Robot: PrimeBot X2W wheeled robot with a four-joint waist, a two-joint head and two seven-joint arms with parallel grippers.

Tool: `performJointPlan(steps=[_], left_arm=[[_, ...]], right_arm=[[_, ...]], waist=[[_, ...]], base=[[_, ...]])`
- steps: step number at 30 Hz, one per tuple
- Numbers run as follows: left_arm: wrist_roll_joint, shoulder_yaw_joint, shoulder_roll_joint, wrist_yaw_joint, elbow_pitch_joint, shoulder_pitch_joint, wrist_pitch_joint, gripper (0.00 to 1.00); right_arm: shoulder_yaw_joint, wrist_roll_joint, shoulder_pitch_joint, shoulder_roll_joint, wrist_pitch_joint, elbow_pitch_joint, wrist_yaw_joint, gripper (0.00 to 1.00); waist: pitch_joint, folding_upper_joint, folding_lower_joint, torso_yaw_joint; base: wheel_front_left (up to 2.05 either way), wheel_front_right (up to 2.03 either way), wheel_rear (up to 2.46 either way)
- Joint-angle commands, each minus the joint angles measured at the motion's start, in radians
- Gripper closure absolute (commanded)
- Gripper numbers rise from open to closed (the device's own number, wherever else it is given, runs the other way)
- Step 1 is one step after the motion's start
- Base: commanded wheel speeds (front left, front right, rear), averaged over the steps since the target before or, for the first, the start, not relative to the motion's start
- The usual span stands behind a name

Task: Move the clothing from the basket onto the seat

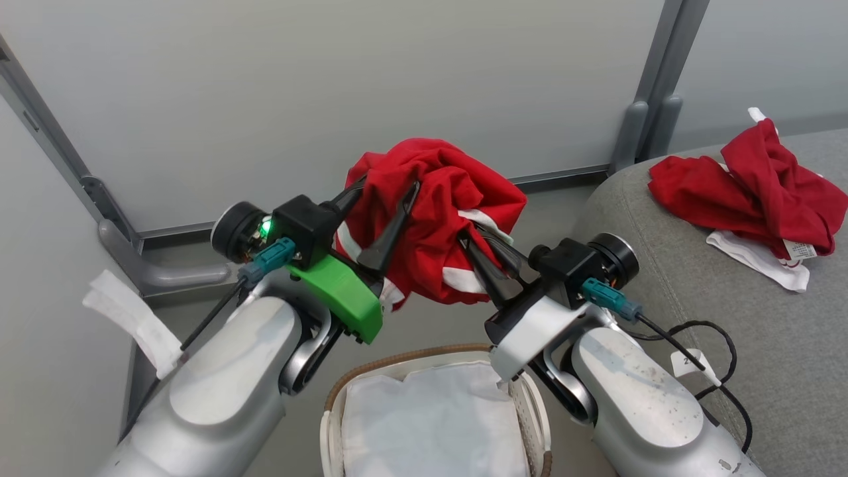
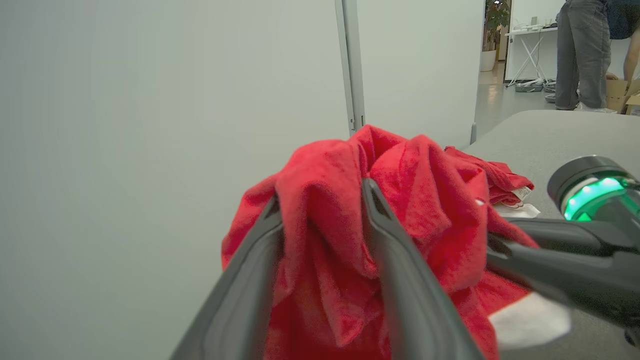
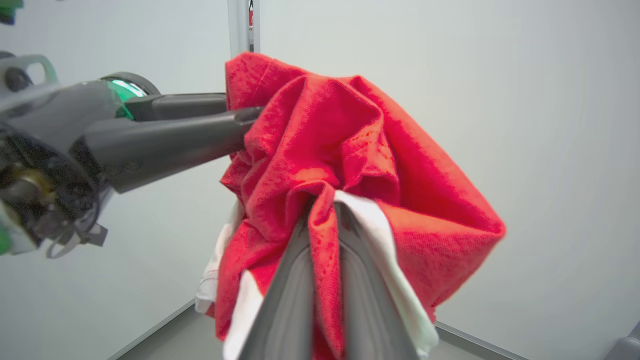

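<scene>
Swinging the red garment (image 1: pixel 444 199), hanging above the basket (image 1: pixel 397 361), over to the seat (image 1: pixel 729 311) should go fine imo: right gripper (image 1: pixel 472 237) has its fingers clamped on it, left gripper (image 1: pixel 389 189) has them apart, so slide left out first.

Held garment (image 1: pixel 437 218): bright red fabric with white trim, bunched into a crumpled mass. It hangs in the air directly above the basket (image 1: pixel 397 361), clear of it. The right gripper (image 1: pixel 467 235) pinches a fold on its underside. The left gripper (image 1: pixel 387 189) straddles another fold, fingers parted.

Second garment (image 1: pixel 748 192): red, white trim and tag, lying crumpled on the seat (image 1: pixel 662 278).

Basket: oval, brown woven rim, white liner (image 1: pixel 430 424) exposed, upright beside the seat's rounded edge.

Seat: grey woven upholstery.
</scene>
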Motion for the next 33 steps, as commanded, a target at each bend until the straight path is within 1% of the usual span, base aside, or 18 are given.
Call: performJointPlan(steps=[1,8,13,22,28,33], left_arm=[[-0.017,0.007,-0.008,0.007,0.016,0.036,-0.012,0.00],[-0.033,0.025,-0.026,0.018,0.088,0.132,-0.049,0.00],[-0.030,0.038,-0.038,0.006,0.129,0.207,-0.056,0.00],[0.018,0.120,-0.078,-0.012,0.104,0.330,-0.056,0.00],[0.059,0.170,-0.108,-0.022,0.089,0.371,-0.057,0.00],[0.088,0.200,-0.134,-0.030,0.079,0.389,-0.056,0.00]], right_arm=[[-0.012,-0.010,0.017,-0.004,-0.002,-0.003,-0.001,1.00],[-0.071,-0.046,0.035,-0.003,-0.002,0.004,-0.001,1.00],[-0.119,-0.067,0.052,-0.003,-0.002,0.001,-0.001,1.00],[-0.184,-0.095,0.084,-0.003,-0.002,-0.001,-0.001,1.00],[-0.227,-0.115,0.083,-0.003,-0.002,-0.005,-0.001,1.00],[-0.265,-0.148,0.073,-0.003,-0.002,-0.009,-0.001,1.00]], waist=[[-0.001,0.0000,0.0001,-0.002],[-0.002,0.0000,0.0001,-0.011],[-0.003,0.0000,0.0001,-0.023],[0.004,0.0000,0.0001,-0.059],[0.019,0.0000,0.0001,-0.121],[0.038,0.0000,0.0001,-0.209]], base=[[0.00,0.00,0.00],[0.00,0.00,0.00],[0.00,0.00,0.00],[0.00,0.00,0.00],[0.00,0.00,0.00],[0.00,0.00,0.00]])
